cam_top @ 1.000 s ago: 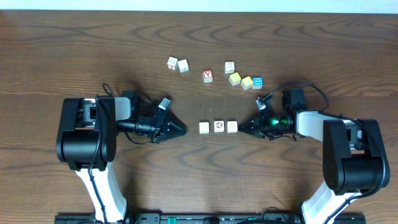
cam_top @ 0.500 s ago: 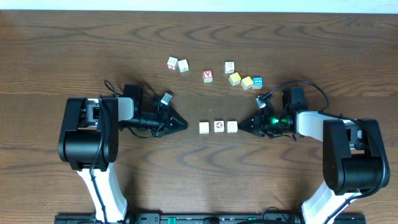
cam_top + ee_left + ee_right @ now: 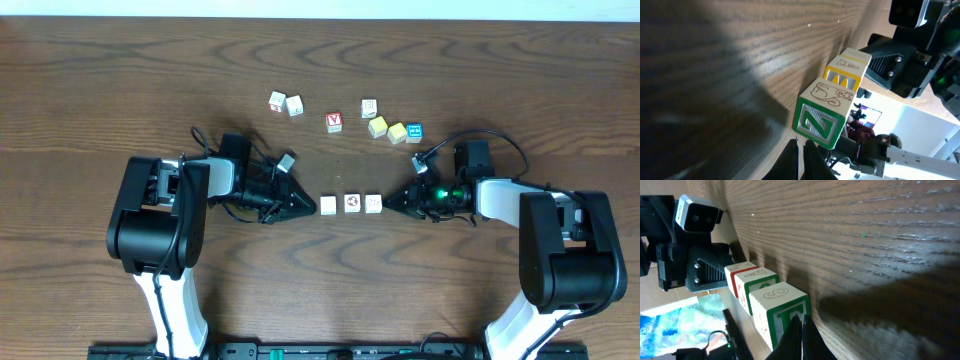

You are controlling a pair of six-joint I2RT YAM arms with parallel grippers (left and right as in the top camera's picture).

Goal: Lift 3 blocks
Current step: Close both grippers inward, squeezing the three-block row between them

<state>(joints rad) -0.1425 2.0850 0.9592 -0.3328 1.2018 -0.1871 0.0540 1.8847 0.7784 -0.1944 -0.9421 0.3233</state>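
Now lying low, the left gripper (image 3: pixel 303 207), fingers together, has slid inward to just beside the row of three blocks (image 3: pixel 352 204) at the centre of the table (image 3: pixel 100 80); the right gripper (image 3: pixel 392 204), likewise closed, stays opposite.

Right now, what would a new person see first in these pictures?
A neat row of three blocks lies in the middle of the table. The shut left gripper and shut right gripper point at it from opposite ends, very close. Loose cubes lie scattered behind the row.
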